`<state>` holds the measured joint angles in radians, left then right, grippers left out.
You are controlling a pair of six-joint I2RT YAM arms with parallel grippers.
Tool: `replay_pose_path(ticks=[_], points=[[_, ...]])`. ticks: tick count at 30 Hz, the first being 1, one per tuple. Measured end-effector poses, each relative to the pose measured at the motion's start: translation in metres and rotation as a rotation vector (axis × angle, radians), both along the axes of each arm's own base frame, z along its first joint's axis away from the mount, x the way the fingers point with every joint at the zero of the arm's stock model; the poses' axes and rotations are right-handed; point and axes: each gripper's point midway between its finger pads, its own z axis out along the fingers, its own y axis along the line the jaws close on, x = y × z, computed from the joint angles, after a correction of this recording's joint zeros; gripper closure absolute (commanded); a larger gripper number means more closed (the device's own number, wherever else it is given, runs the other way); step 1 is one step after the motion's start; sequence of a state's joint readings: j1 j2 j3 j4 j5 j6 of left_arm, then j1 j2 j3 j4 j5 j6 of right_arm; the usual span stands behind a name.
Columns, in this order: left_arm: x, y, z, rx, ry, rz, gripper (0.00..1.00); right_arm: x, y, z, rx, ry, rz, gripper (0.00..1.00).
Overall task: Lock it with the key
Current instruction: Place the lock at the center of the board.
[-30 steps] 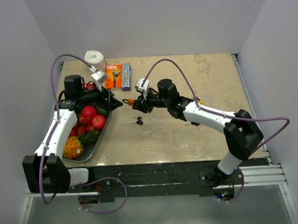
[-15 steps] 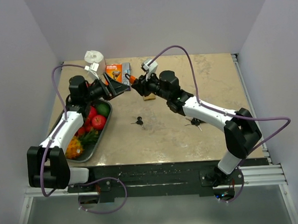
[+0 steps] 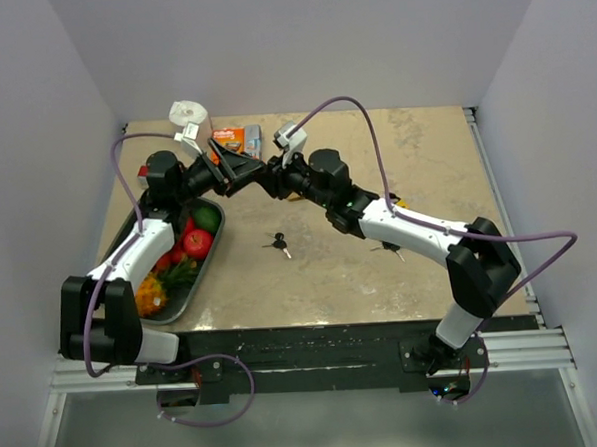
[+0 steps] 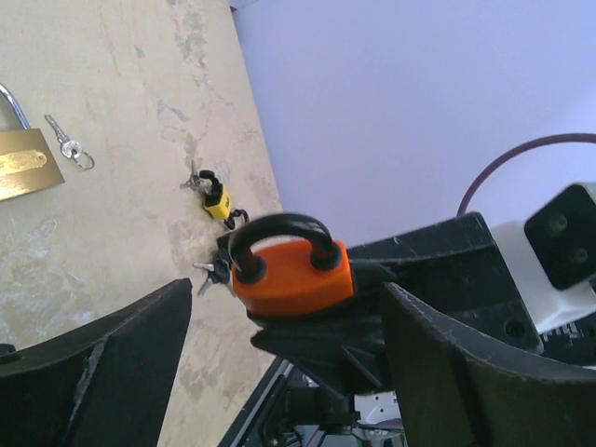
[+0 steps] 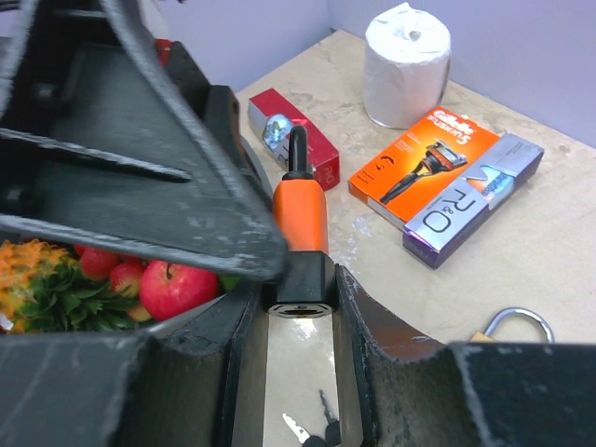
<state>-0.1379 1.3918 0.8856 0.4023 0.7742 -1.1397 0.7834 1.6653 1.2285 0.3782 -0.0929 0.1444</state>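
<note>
Over the beige table [image 3: 381, 269], at upper middle of the top view, the right claw [image 3: 278, 175] grips the orange padlock [image 4: 291, 270] in front of the open left claw [image 3: 254, 169], which should probably close squarely on its body; keys [image 3: 277, 243] lie mid-table.

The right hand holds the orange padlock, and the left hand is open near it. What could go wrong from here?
1. The left hand stands open close to the padlock in the right hand; their fingers may collide.
2. The right hand grips only the padlock's lower end, so a push might twist it loose.
3. The keys lie on the table, not in a hand.
</note>
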Motion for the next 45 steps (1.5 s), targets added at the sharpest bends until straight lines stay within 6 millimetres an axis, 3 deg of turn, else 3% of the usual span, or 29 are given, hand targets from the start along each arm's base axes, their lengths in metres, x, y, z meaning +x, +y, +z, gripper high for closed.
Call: replay_pose_path(ticks=[2,5,8,9,11,13,15,16,17,21,25,27,31,33,37,40,43,45], points=[[0.002,0.0,-0.001,-0.01,0.013,0.006,0.26,-0.004,0.004,0.001,0.003,-0.004,0.004,1.0],[0.005,0.0,0.0,-0.022,0.014,0.012,0.43,-0.008,0.008,0.002,0.0,-0.01,0.004,1.0],[0.005,-0.001,0.005,-0.036,0.001,0.011,0.69,-0.009,0.01,0.001,-0.004,-0.014,-0.005,1.0],[0.006,-0.001,0.007,-0.039,-0.006,0.011,0.84,-0.009,0.01,0.0,-0.008,-0.016,-0.01,1.0],[0.006,-0.001,0.008,-0.04,-0.014,0.012,1.0,-0.008,0.01,0.001,-0.006,-0.02,-0.015,0.69],[0.006,-0.001,0.008,-0.038,-0.021,0.01,1.0,-0.009,0.011,0.001,-0.006,-0.021,-0.012,0.33],[0.005,-0.001,0.007,-0.023,-0.038,-0.001,1.0,-0.01,0.012,0.001,-0.012,-0.027,0.002,0.19],[0.004,-0.001,0.004,-0.006,-0.045,-0.008,1.0,-0.011,0.012,0.0,-0.016,-0.027,0.008,0.07],[0.003,-0.001,0.0,0.017,-0.048,-0.015,1.0,-0.012,0.013,-0.001,-0.021,-0.028,0.023,0.03],[0.006,0.005,-0.027,0.214,-0.055,-0.021,1.0,-0.023,0.001,-0.011,-0.081,-0.009,0.096,0.01],[0.006,0.015,-0.053,0.413,-0.05,-0.038,1.0,-0.03,-0.047,-0.021,-0.14,0.043,0.107,0.01],[0.0,0.018,-0.075,0.511,-0.017,-0.064,1.0,-0.029,-0.077,-0.022,-0.162,0.059,0.081,0.01],[-0.028,0.012,-0.139,0.713,0.131,-0.159,1.0,-0.031,-0.119,-0.033,-0.223,0.069,0.028,0.01],[-0.049,0.007,-0.178,0.821,0.245,-0.223,1.0,-0.035,-0.13,-0.047,-0.261,0.089,0.022,0.01],[-0.077,0.013,-0.229,0.99,0.404,-0.288,1.0,-0.038,-0.152,-0.079,-0.325,0.164,-0.002,0.01],[-0.079,0.022,-0.242,1.074,0.459,-0.279,1.0,-0.035,-0.166,-0.088,-0.346,0.196,-0.034,0.01],[-0.063,0.028,-0.244,1.132,0.463,-0.233,0.99,-0.031,-0.178,-0.086,-0.35,0.196,-0.071,0.01],[-0.053,0.031,-0.245,1.16,0.455,-0.202,0.93,-0.033,-0.183,-0.082,-0.347,0.189,-0.081,0.01]])
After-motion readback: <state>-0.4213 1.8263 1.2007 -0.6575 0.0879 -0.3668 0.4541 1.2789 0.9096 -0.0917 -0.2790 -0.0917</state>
